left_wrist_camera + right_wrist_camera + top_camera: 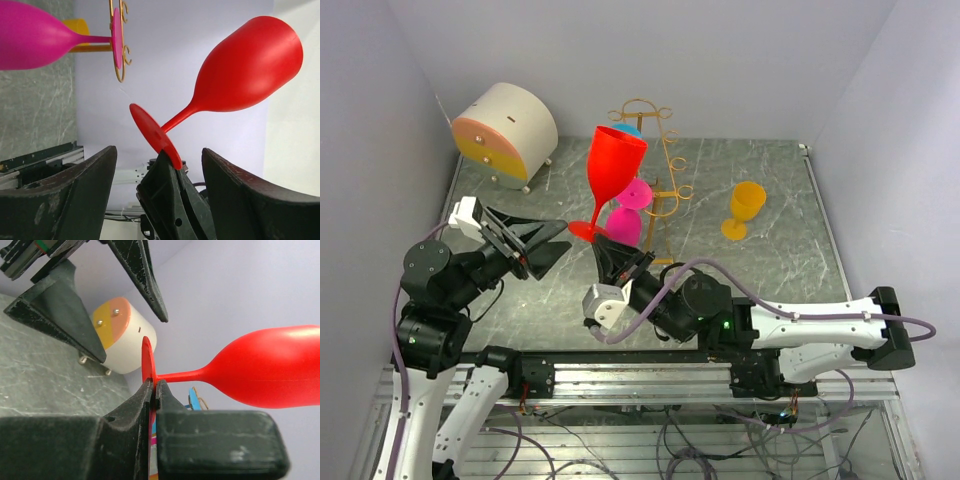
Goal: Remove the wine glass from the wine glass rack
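The overhead camera looks steeply down on the grey marbled tabletop (770,260). Both wrist cameras peer closely between their black fingers (60,195), sharing the glossy red plastic wine glass (270,372).

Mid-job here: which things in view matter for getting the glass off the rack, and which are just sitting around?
In the job:
red wine glass, its foot pinched in the right gripper
wine glass rack
left gripper, open beside the foot

Just lying about:
pink glass hung on the rack
orange glass standing on the table
round drawer cabinet
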